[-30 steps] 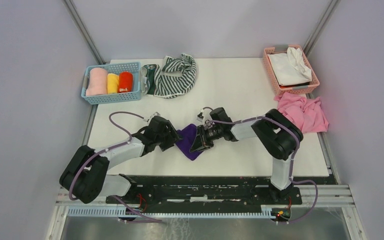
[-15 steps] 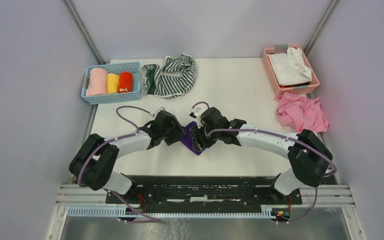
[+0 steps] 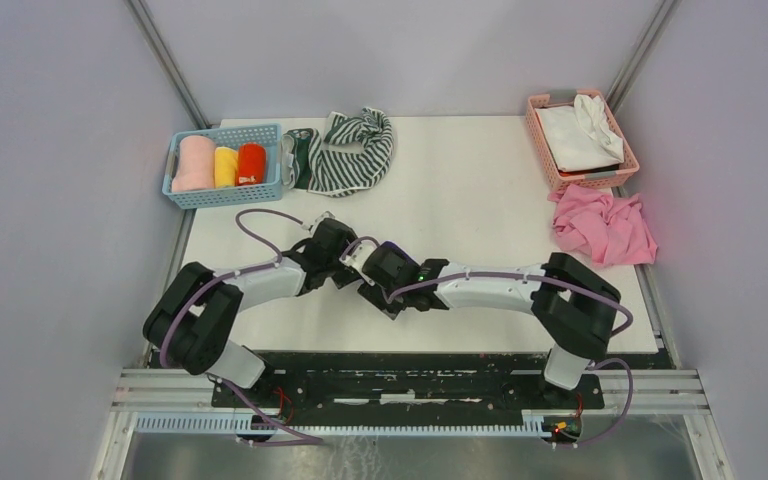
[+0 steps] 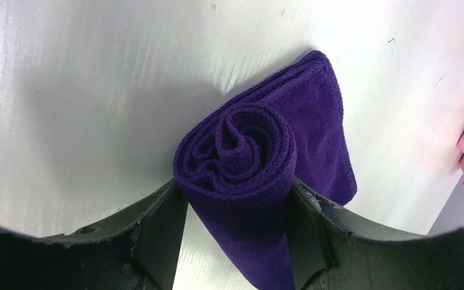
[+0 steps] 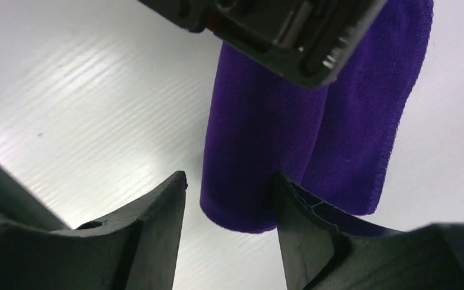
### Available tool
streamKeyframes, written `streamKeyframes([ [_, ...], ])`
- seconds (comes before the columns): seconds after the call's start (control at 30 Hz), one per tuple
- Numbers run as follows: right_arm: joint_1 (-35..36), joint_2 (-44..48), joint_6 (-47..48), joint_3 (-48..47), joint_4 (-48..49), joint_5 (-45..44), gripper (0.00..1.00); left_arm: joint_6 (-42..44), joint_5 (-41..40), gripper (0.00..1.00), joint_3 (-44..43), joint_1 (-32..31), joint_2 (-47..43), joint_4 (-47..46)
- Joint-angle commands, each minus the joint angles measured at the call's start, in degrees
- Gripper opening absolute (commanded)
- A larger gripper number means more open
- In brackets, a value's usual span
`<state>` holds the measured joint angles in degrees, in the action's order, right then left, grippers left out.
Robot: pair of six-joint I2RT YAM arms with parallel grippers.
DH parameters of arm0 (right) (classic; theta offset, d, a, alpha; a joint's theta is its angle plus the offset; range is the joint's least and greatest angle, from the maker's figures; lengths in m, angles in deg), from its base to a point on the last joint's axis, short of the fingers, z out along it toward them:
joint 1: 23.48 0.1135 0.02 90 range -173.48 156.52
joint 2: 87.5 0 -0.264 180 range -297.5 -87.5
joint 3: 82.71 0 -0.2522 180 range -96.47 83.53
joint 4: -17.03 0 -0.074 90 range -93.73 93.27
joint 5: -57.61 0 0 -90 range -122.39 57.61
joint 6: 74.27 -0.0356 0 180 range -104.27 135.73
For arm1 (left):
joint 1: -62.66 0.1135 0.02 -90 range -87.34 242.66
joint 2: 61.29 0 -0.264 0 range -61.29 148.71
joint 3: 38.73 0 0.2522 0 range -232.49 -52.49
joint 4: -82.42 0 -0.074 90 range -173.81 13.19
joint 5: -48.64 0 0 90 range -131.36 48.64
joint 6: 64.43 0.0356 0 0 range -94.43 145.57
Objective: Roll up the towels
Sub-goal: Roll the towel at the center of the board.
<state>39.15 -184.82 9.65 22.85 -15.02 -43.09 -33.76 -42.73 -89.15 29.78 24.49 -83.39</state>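
The small purple towel (image 4: 248, 151) lies on the white table (image 3: 480, 200) rolled into a thick coil, with a loose flat tail (image 4: 332, 139) beside it. My left gripper (image 4: 235, 232) is shut on the roll, and both fingers press its sides. My right gripper (image 5: 228, 178) is open around the roll's other end (image 5: 248, 169). Its right finger (image 5: 302, 223) touches the cloth and its left finger (image 5: 157, 223) stands clear. In the top view both grippers meet mid-table and hide the roll. The striped green-and-white towel (image 3: 352, 150) lies crumpled at the back.
A blue basket (image 3: 222, 192) at the back left holds three rolled cloths: pink, yellow and red. A pink basket (image 3: 582, 180) with a white cloth sits at the back right. A crumpled pink cloth (image 3: 605, 228) lies in front of that basket.
My right gripper has opened and turned at the purple roll, close against the left gripper. The left gripper moved slightly back and kept its hold.
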Motion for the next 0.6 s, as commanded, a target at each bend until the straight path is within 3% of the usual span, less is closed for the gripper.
streamKeyframes([
  [0.0,0.4,-4.3,2.7,-2.2,-0.1,-2.3,0.61,3.7,-3.3,0.66,1.5,-0.4,3.8,6.9],
  [0.13,0.4,-7.7,2.3,-2.0,-1.2,-3.3,0.57,3.8,-2.9,0.67,1.2,-0.4,4.4,6.5],
  [0.27,0.3,-8.7,1.3,-1.2,-1.9,-2.8,0.42,3.6,-1.8,0.71,1.1,0.0,3.5,6.8],
  [0.5,-2.5,-5.1,-3.2,0.2,-0.4,15.8,0.02,3.0,-1.9,0.81,5.0,5.0,-12.4,9.8],
  [0.57,-4.4,-4.4,-6.0,1.0,2.0,23.7,0.01,3.0,-3.9,0.84,5.7,5.1,-18.4,12.8],
])
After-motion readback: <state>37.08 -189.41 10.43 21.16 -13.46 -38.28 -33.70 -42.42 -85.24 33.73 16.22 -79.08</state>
